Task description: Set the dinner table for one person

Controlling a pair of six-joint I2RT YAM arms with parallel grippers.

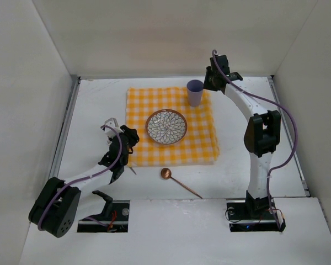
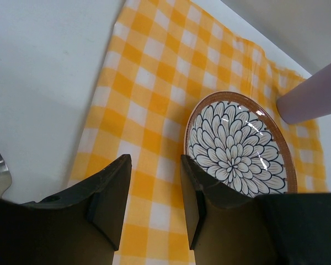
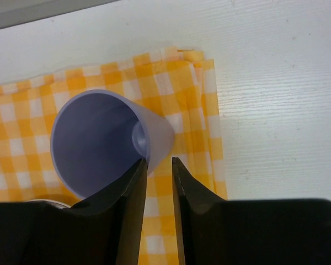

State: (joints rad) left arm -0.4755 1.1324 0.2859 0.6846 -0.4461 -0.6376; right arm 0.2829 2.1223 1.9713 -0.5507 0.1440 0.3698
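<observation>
I am hovering my right gripper (image 3: 158, 163), jaws slightly parted and empty, beside the purple cup (image 3: 99, 138). It is standing on the checked cloth's (image 1: 149, 105) far right corner, a drinker's spot beyond the plate (image 1: 166, 127), mid dinner table (image 1: 99, 105). My left gripper (image 2: 154, 165) is hanging spread and empty.

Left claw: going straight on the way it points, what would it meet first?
Probably the cloth, just left of the plate; the open claw angles down at it, though depth is unclear.

Yellow-white checked cloth (image 1: 201, 141); lilac cup (image 1: 194, 92); blue-petal plate (image 1: 166, 127)
</observation>
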